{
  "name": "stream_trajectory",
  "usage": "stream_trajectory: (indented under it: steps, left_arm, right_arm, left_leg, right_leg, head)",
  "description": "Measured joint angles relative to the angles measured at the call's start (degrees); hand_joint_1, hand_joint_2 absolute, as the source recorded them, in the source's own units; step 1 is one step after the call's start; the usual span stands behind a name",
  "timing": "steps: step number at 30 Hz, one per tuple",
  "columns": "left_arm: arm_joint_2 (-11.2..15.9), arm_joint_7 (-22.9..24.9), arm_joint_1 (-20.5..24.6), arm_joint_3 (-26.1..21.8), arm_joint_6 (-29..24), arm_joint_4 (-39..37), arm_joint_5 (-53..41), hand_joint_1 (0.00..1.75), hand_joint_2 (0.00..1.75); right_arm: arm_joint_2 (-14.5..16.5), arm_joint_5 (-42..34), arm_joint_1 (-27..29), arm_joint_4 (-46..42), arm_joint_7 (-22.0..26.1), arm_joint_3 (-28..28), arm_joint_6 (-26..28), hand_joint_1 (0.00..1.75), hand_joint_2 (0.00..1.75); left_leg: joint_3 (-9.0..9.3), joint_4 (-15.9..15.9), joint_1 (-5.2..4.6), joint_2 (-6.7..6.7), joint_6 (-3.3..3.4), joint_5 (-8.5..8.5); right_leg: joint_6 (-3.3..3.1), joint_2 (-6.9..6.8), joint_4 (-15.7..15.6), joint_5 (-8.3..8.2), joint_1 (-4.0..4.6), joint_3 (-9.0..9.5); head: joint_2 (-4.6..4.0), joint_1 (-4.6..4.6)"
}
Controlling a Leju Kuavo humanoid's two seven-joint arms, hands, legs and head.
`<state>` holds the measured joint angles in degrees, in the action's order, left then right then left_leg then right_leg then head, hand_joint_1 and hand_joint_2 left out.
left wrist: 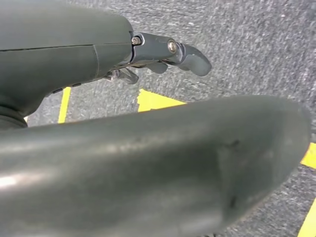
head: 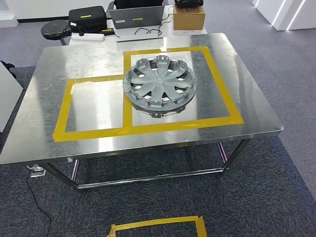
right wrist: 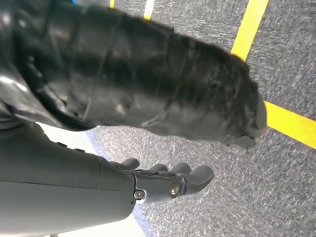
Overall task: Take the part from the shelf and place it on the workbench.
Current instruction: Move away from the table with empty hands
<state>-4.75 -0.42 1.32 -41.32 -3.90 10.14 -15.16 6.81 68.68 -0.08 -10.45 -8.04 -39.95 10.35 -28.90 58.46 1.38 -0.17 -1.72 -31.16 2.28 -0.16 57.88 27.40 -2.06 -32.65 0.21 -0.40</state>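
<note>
The part, a grey wheel cover [head: 159, 85], lies flat on the steel workbench [head: 44, 123], inside the right-hand rectangle of yellow tape [head: 223, 89]. My left hand [left wrist: 168, 52] hangs over grey carpet, its fingers stretched out and holding nothing. My right hand [right wrist: 168, 180] also hangs over the carpet with straight fingers and nothing in it. Both hands are away from the wheel cover.
Behind the workbench stand a cardboard box [head: 189, 16], a grey bin, a black case [head: 87, 19] and a power strip [head: 87, 36]. A yellow tape square [head: 156, 226] marks the carpet in front of the bench. A cable [head: 35, 195] trails at the bench's left leg.
</note>
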Motion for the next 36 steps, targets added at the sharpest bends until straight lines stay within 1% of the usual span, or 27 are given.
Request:
stream_trajectory:
  steps: [1,4,5,6,7,9,10,11,12,13,15,16,17,19,20,21,22,24,25,26,27,28,30,31,32,35,36]
  left_arm:
    - [0.0,0.0,0.0,0.0,0.0,0.0,0.0,0.00,0.00]
    - [-0.1,0.2,0.0,-0.2,0.0,0.0,0.0,0.00,0.00]
    - [-0.1,0.2,0.0,-0.3,0.0,0.0,0.0,0.00,0.00]
    - [-0.1,0.2,0.0,-0.4,0.0,0.0,0.1,0.00,0.00]
    - [-0.1,0.2,0.0,-0.4,0.0,0.0,0.1,0.00,0.00]
    - [0.0,0.3,0.0,-0.5,0.0,0.0,0.1,0.00,0.00]
    - [0.0,0.4,0.0,-0.5,0.0,0.0,0.1,0.00,0.00]
    - [-0.1,0.4,-0.1,-0.6,0.0,0.0,0.1,0.00,0.00]
    - [-0.1,0.5,-0.1,-0.6,0.0,0.0,0.2,0.00,0.00]
    - [-0.1,0.5,-0.1,-0.6,0.0,0.0,0.2,0.00,0.00]
    - [-0.2,0.6,-0.1,-0.6,-0.1,0.0,0.2,0.00,0.00]
    - [-0.2,0.6,0.0,-0.6,-0.1,0.0,0.2,0.00,0.00]
    - [-0.3,0.6,0.0,-0.6,-0.1,0.0,0.2,0.00,0.00]
    - [-0.2,0.6,0.0,-0.6,-0.2,0.0,0.2,0.00,0.00]
    - [-0.2,0.6,0.0,-0.6,-0.2,0.0,0.2,0.00,0.00]
    - [-0.2,0.6,0.0,-0.6,-0.2,0.0,0.2,0.00,0.00]
    - [-0.2,0.6,-0.1,-0.6,-0.2,0.0,0.2,0.00,0.00]
    - [-0.1,0.6,-0.1,-0.6,-0.2,0.0,0.2,0.00,0.00]
    - [-0.1,0.6,-0.1,-0.6,-0.2,0.0,0.2,0.00,0.00]
    - [0.0,0.7,-0.1,-0.6,-0.2,0.0,0.2,0.00,0.00]
    - [0.0,0.7,-0.1,-0.6,-0.2,0.0,0.2,0.00,0.00]
    - [0.0,0.7,-0.1,-0.6,-0.2,0.0,0.2,0.00,0.00]
    - [0.0,0.8,-0.1,-0.6,-0.2,0.0,0.2,0.00,0.00]
    - [0.0,0.8,0.0,-0.6,-0.2,0.0,0.2,0.00,0.00]
    - [0.0,0.8,0.0,-0.6,-0.2,0.0,0.2,0.00,0.00]
    - [0.0,1.0,0.0,-0.6,-0.2,0.0,0.1,0.00,0.00]
    - [0.0,1.1,0.0,-0.6,-0.2,0.0,0.1,0.00,0.00]
  right_arm:
    - [0.0,0.0,0.0,0.0,0.0,0.0,0.0,0.00,0.00]
    - [0.0,0.1,0.0,0.0,0.0,0.0,0.0,0.00,0.00]
    - [0.0,0.1,0.0,0.0,0.0,0.0,0.0,0.00,0.00]
    - [0.0,0.1,0.1,0.0,0.0,0.0,0.0,0.00,0.00]
    - [0.0,0.1,0.1,0.1,0.0,0.0,0.0,0.00,0.00]
    - [0.0,0.2,0.1,0.1,-0.1,0.0,0.0,0.00,0.00]
    - [0.0,0.2,0.1,0.1,-0.1,0.0,0.0,0.00,0.00]
    - [0.0,0.2,0.1,0.1,-0.1,0.0,0.0,0.00,0.00]
    - [0.0,0.2,0.1,0.1,-0.1,0.0,-0.1,0.00,0.00]
    - [0.0,0.2,0.1,0.1,-0.1,0.0,-0.1,0.00,0.00]
    - [-0.1,0.2,0.0,0.1,-0.1,0.0,0.0,0.00,0.00]
    - [-0.2,0.2,-0.1,0.1,-0.1,0.0,0.0,0.00,0.00]
    - [-0.2,0.2,-0.1,0.1,-0.1,0.0,0.0,0.00,0.00]
    - [-0.2,0.3,-0.1,0.1,0.0,0.0,0.0,0.00,0.00]
    - [-0.1,0.3,-0.1,0.1,0.0,0.0,-0.1,0.00,0.00]
    - [-0.1,0.3,0.0,0.2,0.0,0.0,-0.1,0.00,0.00]
    - [0.0,0.3,0.0,0.2,-0.1,0.0,-0.1,0.00,0.00]
    - [-0.1,0.4,0.0,0.2,0.0,0.0,-0.1,0.00,0.00]
    - [-0.1,0.4,0.0,0.2,0.0,0.0,-0.1,0.00,0.00]
    - [-0.1,0.4,0.0,0.2,0.0,0.0,-0.1,0.00,0.00]
    - [0.0,0.4,0.0,0.2,0.0,0.0,-0.2,0.00,0.00]
    - [0.0,0.4,0.0,0.2,0.1,0.0,-0.2,0.00,0.00]
    - [0.0,0.4,0.0,0.2,0.1,0.0,-0.2,0.00,0.00]
    - [0.0,0.4,-0.1,0.2,0.1,0.0,-0.2,0.00,0.00]
    - [0.0,0.4,-0.1,0.2,0.1,0.0,-0.2,0.00,0.00]
    - [0.0,0.5,-0.1,0.2,0.1,0.0,-0.2,0.00,0.00]
    - [0.0,0.5,0.0,0.2,0.1,0.0,-0.2,0.00,0.00]
  left_leg:
    - [0.25,-0.8,-0.09,-0.19,0.24,-0.03]
    - [-0.33,-0.6,-0.38,-0.32,1.72,0.51]
    - [-0.51,-0.6,-0.41,-0.24,2.28,0.81]
    - [-0.75,-0.7,-0.42,-0.16,2.83,1.15]
    - [-1.09,-0.8,-0.47,-0.08,3.36,1.51]
    - [-1.88,-0.7,-0.83,0.08,4.11,2.09]
    - [-2.28,-0.7,-1.12,0.14,4.36,2.34]
    - [-2.60,-0.7,-1.44,0.19,4.54,2.58]
    - [-2.83,-0.7,-1.77,0.21,4.67,2.79]
    - [-2.98,-0.7,-2.08,0.20,4.76,2.97]
    - [-3.15,-0.6,-2.63,0.21,4.79,3.25]
    - [-3.26,-0.5,-2.76,0.24,4.66,3.38]
    - [-3.38,-0.5,-2.77,0.28,4.46,3.52]
    - [-3.58,-0.4,-2.69,0.36,3.86,3.90]
    - [-3.72,-0.3,-2.69,0.33,3.53,3.76]
    - [-4.06,0.5,-2.68,0.27,3.16,2.95]
    - [-4.78,2.2,-2.59,0.21,2.75,1.42]
    - [-7.22,8.9,-1.93,0.15,1.92,-3.18]
    - [-8.35,12.4,-1.59,0.16,1.55,-4.97]
    - [-8.80,14.6,-1.31,0.16,1.25,-5.77]
    - [-8.27,14.6,-1.10,0.17,1.02,-5.43]
    - [-6.65,12.3,-0.91,0.17,0.82,-4.08]
    - [-2.10,4.3,-0.70,0.14,0.60,-1.01]
    - [-0.56,1.2,-0.69,0.05,0.80,-0.08]
    - [0.14,-0.5,-0.76,-0.04,1.13,0.27]
    - [-0.33,-0.9,-0.99,-0.08,2.69,0.92]
    - [-0.54,-1.0,-0.96,-0.01,3.24,1.28]
  right_leg:
    - [0.37,0.07,0.1,-0.10,0.09,-0.14]
    - [1.50,0.21,-0.4,-0.78,-0.02,-0.16]
    - [1.81,0.21,-0.3,-0.58,-0.15,-0.42]
    - [1.98,0.18,0.7,0.34,-0.21,-1.00]
    - [1.98,0.15,3.0,2.12,-0.18,-2.12]
    - [1.71,0.10,10.8,6.82,0.11,-5.26]
    - [1.50,0.10,14.3,8.46,0.33,-6.47]
    - [1.20,0.10,16.1,9.03,0.59,-6.78]
    - [0.73,0.10,15.5,8.49,0.92,-5.90]
    - [0.09,0.11,12.7,7.12,1.32,-3.86]
    - [-1.67,0.03,4.3,4.39,2.24,1.41]
    - [-2.24,-0.02,1.1,3.69,2.58,3.17]
    - [-2.58,-0.04,-0.6,3.48,2.81,4.00]
    - [-2.55,-0.02,-1.3,3.09,2.89,3.94]
    - [-2.57,-0.08,-1.7,2.68,2.71,4.01]
    - [-2.70,-0.17,-2.1,2.19,2.45,4.06]
    - [-2.77,-0.27,-2.4,1.66,2.16,4.00]
    - [-2.82,-0.34,-2.5,0.90,1.93,3.43]
    - [-2.68,-0.37,-2.4,0.63,1.88,2.98]
    - [-2.51,-0.40,-2.3,0.45,1.82,2.55]
    - [-2.35,-0.43,-2.0,0.31,1.71,2.13]
    - [-2.19,-0.45,-1.7,0.21,1.57,1.73]
    - [-1.77,-0.42,-0.9,0.11,1.41,0.97]
    - [-1.45,-0.36,-0.5,0.05,1.43,0.62]
    - [-1.07,-0.30,-0.3,-0.06,1.47,0.34]
    - [0.18,-0.12,-0.2,-0.52,1.33,-0.13]
    - [0.51,-0.08,0.3,0.09,1.26,-0.55]
  head:
    - [0.00,-0.08]
    - [0.01,0.10]
    - [0.01,0.18]
    - [0.01,0.31]
    - [0.01,0.54]
    - [0.01,1.00]
    - [0.01,1.13]
    - [0.01,1.15]
    - [0.01,1.15]
    - [0.01,1.15]
    - [0.01,1.10]
    - [0.01,1.05]
    - [0.01,1.00]
    - [0.01,0.99]
    - [0.01,1.01]
    - [0.01,0.92]
    - [0.01,0.76]
    - [0.01,0.42]
    - [0.01,0.34]
    - [0.01,0.33]
    - [0.00,0.33]
    - [0.00,0.32]
    - [0.00,0.26]
    - [0.01,0.24]
    - [0.01,0.26]
    - [0.00,0.37]
    - [0.00,0.44]
